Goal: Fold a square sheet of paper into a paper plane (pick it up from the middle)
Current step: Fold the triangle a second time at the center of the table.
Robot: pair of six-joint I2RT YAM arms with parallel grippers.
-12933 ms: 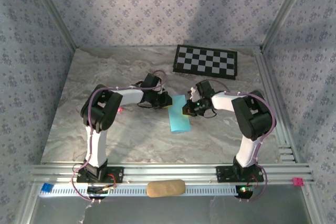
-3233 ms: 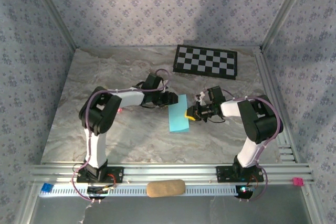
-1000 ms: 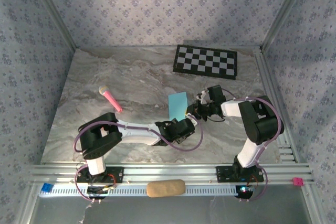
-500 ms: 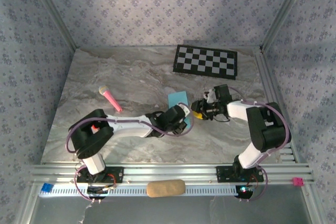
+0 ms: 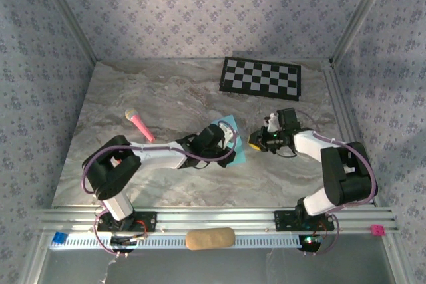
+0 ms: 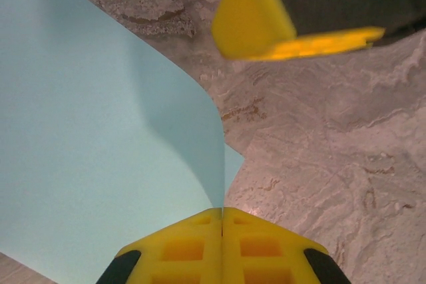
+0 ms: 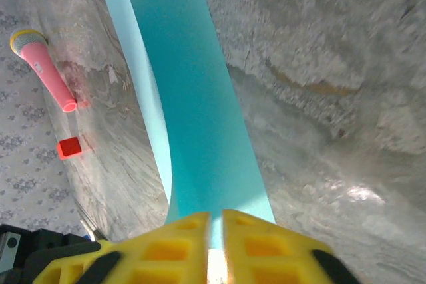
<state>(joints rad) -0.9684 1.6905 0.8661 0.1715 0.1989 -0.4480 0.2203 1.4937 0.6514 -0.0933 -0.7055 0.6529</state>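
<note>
At left hand (image 6: 221,214), cyan sheet (image 6: 100,131) (curled)

So you had the thin light blue square sheet of paper (image 5: 229,126) sitting a bit right of the middle of the marble table (image 5: 166,98), and it wasn't lying flat. Up close, most of the paper (image 6: 86,151) rested on the surface, but one edge curled up in a smooth curve. That raised edge ran straight in between the closed yellow fingers of the left gripper (image 6: 221,212), so it was pinched there. From the other side the paper (image 7: 200,131) looked like a long narrow strip, doubled over, with a paler layer along its left side.
</note>
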